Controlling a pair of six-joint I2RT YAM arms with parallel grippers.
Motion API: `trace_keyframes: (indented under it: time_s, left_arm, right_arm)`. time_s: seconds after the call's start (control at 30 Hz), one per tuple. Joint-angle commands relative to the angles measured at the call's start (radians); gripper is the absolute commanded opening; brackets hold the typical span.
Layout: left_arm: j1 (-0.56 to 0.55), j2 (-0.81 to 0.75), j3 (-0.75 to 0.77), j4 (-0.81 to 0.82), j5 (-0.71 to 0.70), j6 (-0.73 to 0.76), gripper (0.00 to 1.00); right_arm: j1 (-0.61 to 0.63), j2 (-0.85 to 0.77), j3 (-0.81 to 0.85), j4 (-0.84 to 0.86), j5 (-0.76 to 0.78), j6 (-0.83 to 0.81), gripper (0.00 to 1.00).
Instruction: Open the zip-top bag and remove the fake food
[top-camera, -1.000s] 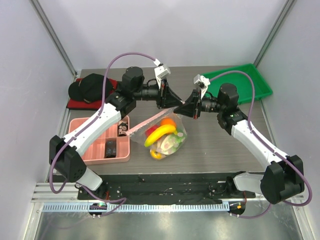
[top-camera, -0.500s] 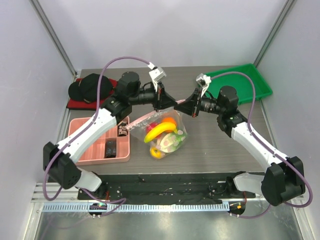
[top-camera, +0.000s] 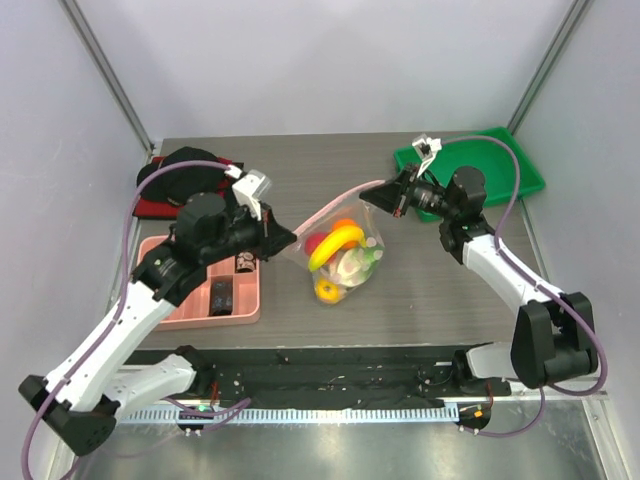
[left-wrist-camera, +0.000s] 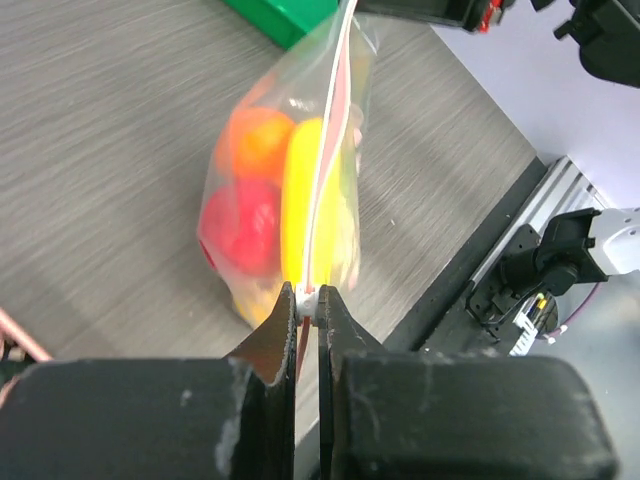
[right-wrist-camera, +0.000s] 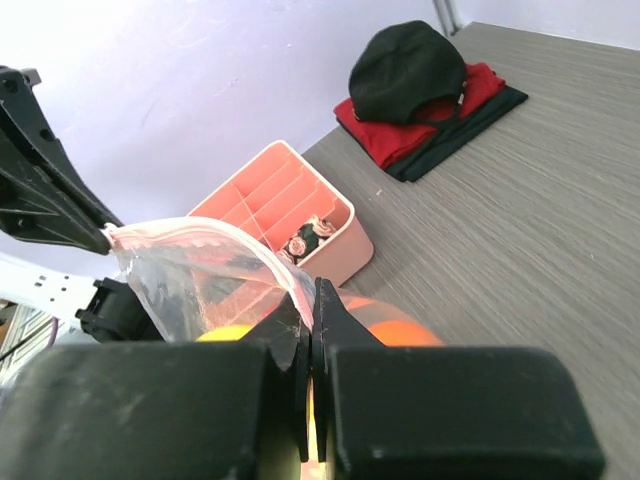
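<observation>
The zip-top bag (top-camera: 345, 255) hangs stretched between my two grippers above the table, its pink zip strip (top-camera: 335, 206) taut. My left gripper (top-camera: 289, 241) is shut on the small white slider (left-wrist-camera: 308, 300) at the strip's left end. At the bag's right top corner, my right gripper (top-camera: 384, 197) is shut on the plastic edge (right-wrist-camera: 305, 290). Inside sit the fake food pieces: a yellow banana (top-camera: 336, 243), an orange (top-camera: 345, 226), a red fruit (top-camera: 317, 244), a lemon (top-camera: 327, 291) and a green-white cabbage (top-camera: 357, 264). The bag's mouth gapes in the right wrist view.
A pink compartment tray (top-camera: 180, 310) with small dark items stands at the left, under my left arm. Behind it a black cap (top-camera: 180, 170) lies on a red cloth. A green tray (top-camera: 500, 165) sits at the back right.
My left gripper closed on the slider beside the right gripper, then pulled it left and toward the near side along the strip. The right gripper shifted right and back. The bag shifted slightly right and back.
</observation>
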Motion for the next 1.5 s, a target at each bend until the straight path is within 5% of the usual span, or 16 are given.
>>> trace_keyframes:
  time_s: [0.0, 0.33, 0.5, 0.57, 0.73, 0.87, 1.47]
  left_arm:
    - [0.008, -0.088, -0.047, -0.128, -0.075, -0.094, 0.00]
    - [0.008, -0.240, -0.113, -0.220, 0.008, -0.114, 0.03]
    - [0.008, -0.260, -0.067, -0.174, 0.036, -0.137, 0.53]
    - [0.008, -0.231, -0.021, -0.180, -0.013, -0.111, 0.88]
    - [0.008, -0.039, 0.188, -0.209, -0.017, -0.009, 0.80]
    - [0.008, 0.082, 0.264, -0.223, 0.000, 0.064, 0.57]
    - [0.008, 0.186, 0.241, -0.137, 0.065, 0.065, 0.51]
  right_arm:
    - [-0.016, 0.054, 0.094, 0.174, -0.023, 0.052, 0.01]
    - [0.010, 0.172, 0.138, 0.295, -0.088, 0.103, 0.01]
    - [0.074, 0.205, 0.155, 0.401, -0.230, 0.142, 0.01]
    - [0.083, 0.215, 0.137, 0.525, -0.266, 0.193, 0.01]
    - [0.096, 0.287, 0.127, 0.835, -0.334, 0.500, 0.02]
    - [0.094, 0.361, 0.153, 1.117, -0.342, 0.702, 0.01]
    - [0.094, 0.358, 0.158, 1.044, -0.313, 0.664, 0.01]
